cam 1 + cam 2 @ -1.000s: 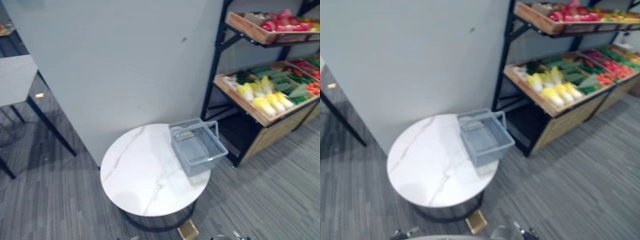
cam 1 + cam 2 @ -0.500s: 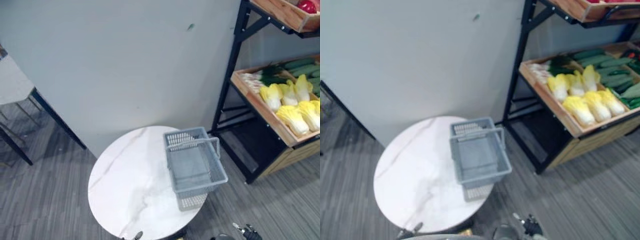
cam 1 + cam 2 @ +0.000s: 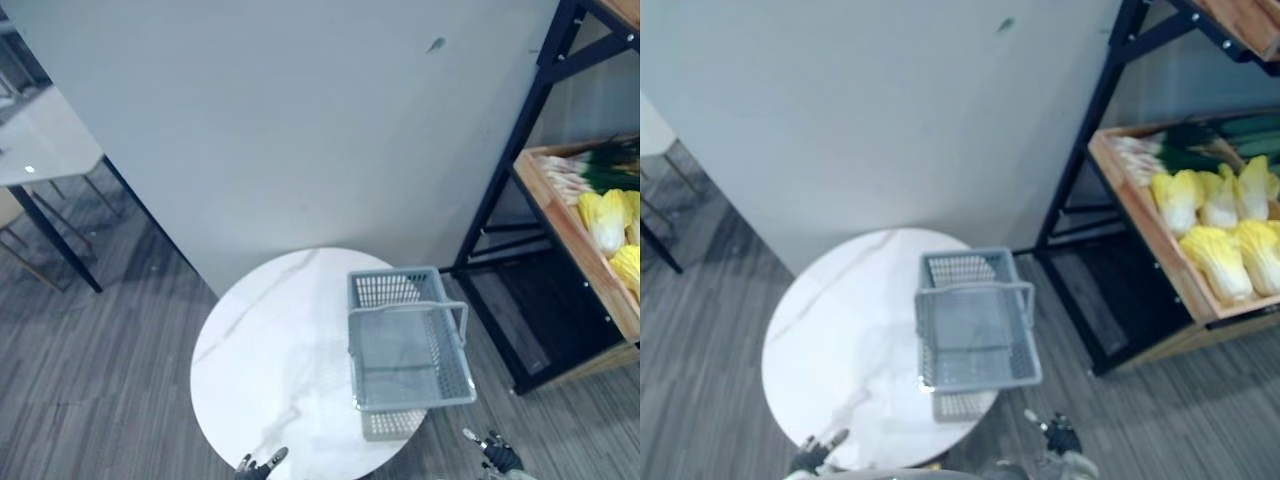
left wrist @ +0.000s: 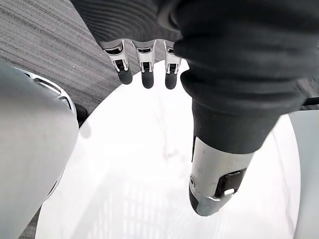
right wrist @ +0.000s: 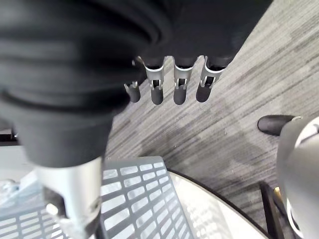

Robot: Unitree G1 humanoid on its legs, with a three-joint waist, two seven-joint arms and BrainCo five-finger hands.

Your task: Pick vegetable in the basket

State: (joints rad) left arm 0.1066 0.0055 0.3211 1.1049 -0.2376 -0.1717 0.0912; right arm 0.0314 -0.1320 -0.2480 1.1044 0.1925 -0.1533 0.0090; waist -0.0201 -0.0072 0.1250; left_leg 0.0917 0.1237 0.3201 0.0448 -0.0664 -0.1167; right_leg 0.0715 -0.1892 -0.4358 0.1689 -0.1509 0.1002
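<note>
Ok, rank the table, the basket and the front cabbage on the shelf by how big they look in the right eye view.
Largest: table.
Middle: basket.
Smallest: cabbage, clearly so in this view.

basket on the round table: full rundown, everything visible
The basket is grey, plastic-looking and rectangular, with slotted mesh walls and a solid-looking rim. One hoop handle stands raised across it, nearer the far end. It is empty, with no vegetable inside. It sits upright on the white marble-look round table, at the table's right side towards the produce shelf, long axis running away from the robot. Only the table touches it.
</note>
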